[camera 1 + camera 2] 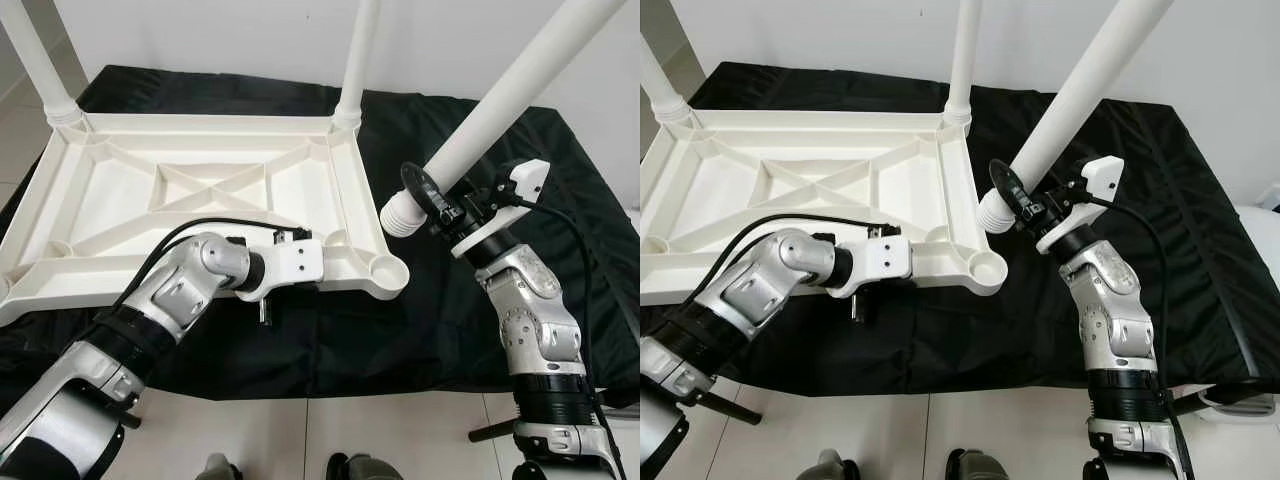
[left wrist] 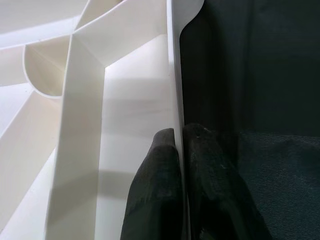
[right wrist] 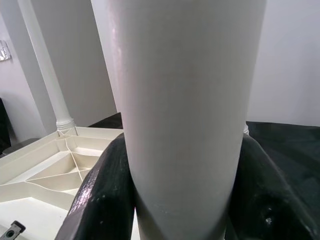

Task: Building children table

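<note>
Left eye view: left claw (image 1: 305,262) pinches tabletop (image 1: 120,190) rim; right claw (image 1: 440,205) clamps loose leg (image 1: 500,95).

The upturned tabletop (image 1: 190,190) is plain cream-white, ribs and all, and the loose leg (image 1: 520,90) is the same white. The cloth (image 1: 420,330) under them is solid black. Both arms are silver with black fingers (image 2: 160,185), and the floor tiles (image 1: 400,430) are pale beige.
</note>
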Robot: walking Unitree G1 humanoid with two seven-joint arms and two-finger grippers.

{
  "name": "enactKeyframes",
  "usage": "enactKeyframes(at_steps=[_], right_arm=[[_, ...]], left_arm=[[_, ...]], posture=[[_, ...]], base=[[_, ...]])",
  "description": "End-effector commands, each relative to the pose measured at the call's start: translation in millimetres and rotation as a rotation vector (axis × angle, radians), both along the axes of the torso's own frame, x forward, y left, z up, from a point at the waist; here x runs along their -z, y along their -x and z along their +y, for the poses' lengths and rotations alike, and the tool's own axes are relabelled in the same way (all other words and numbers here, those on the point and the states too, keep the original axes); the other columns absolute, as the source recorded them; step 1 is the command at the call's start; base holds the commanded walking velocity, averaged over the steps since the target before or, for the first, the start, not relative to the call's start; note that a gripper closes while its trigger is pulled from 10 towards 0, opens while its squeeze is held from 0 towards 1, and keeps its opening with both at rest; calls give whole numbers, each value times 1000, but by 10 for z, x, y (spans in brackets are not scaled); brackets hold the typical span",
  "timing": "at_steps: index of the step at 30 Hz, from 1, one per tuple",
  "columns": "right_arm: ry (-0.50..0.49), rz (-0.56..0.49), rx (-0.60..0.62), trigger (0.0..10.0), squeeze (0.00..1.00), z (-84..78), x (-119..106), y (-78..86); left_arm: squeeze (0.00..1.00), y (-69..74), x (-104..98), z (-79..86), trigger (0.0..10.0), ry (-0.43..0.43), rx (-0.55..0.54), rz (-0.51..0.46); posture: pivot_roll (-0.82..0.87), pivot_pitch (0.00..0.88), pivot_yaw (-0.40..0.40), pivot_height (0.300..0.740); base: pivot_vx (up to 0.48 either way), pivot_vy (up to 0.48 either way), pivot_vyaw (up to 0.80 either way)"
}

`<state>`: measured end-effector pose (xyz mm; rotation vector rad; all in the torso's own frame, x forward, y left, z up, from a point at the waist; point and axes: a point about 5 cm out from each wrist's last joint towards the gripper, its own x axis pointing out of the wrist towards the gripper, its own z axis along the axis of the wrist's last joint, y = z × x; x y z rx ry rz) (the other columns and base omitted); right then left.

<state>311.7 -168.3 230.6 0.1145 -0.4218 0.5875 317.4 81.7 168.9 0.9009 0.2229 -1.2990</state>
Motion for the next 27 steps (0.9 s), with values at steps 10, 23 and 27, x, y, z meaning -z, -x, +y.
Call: enactKeyframes(at_steps=[10,23,27], right_arm=[[0,-22,-2,10000,0,-24,-40,-4],[12,-27,-18,10000,0,-7,-58,-14],[11,-28,-18,10000,0,-5,-60,-10]], left_arm=[[0,95,-363,-150,10000,340,-2,35],[1000,146,-290,-138,10000,321,-27,82],[1000,171,-274,-151,10000,311,-13,90]], posture=[[16,109,-46,740],[18,110,-53,740],[17,111,-51,740]], base=[[0,0,0],[0,0,0],[0,0,0]])
